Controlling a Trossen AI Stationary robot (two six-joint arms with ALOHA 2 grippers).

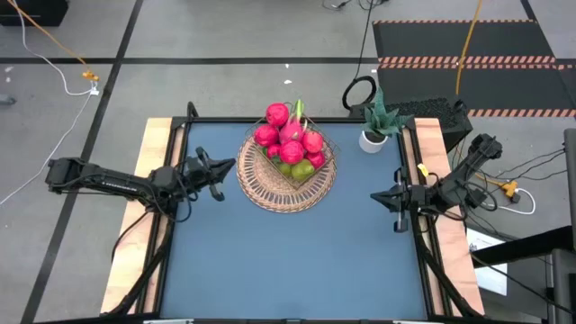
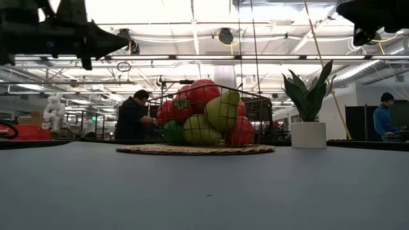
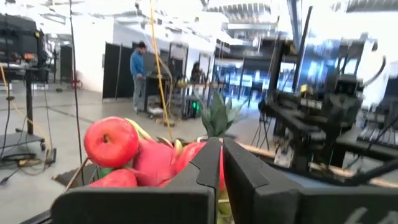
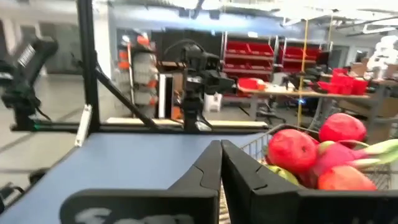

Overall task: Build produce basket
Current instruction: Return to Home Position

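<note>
From above, the desk (image 1: 288,261) is carrying one basket (image 1: 261,191) at its far middle. One white pot with a green plant (image 1: 373,135) is standing apart from it, toward the far right corner. The produce (image 1: 290,144) is lying heaped in the basket's far half. At least five red or pink pieces are showing, with two green ones at the near edge of the heap. The left arm (image 1: 108,183) is reaching in from the left edge, its left jaws hanging near the basket's left rim. The right arm (image 1: 450,191) is waiting at the right edge, its right jaws well apart from the basket.

From desk height, the heap is rising above the flat woven rim (image 2: 192,150) inside the thin wire frame. At least four red pieces, two yellow-green ones and one darker green one are facing this way. Both arms are hanging high above the desk, one at each upper corner. Two people are standing in the room behind.

In the left wrist view, the left jaws are pressing together on nothing, with one round red fruit (image 3: 111,141) and other red pieces beyond them.

In the right wrist view, the right jaws are likewise clenched and empty. Three round red fruits and a pink piece with a green tip (image 4: 367,152) are showing beside them.
</note>
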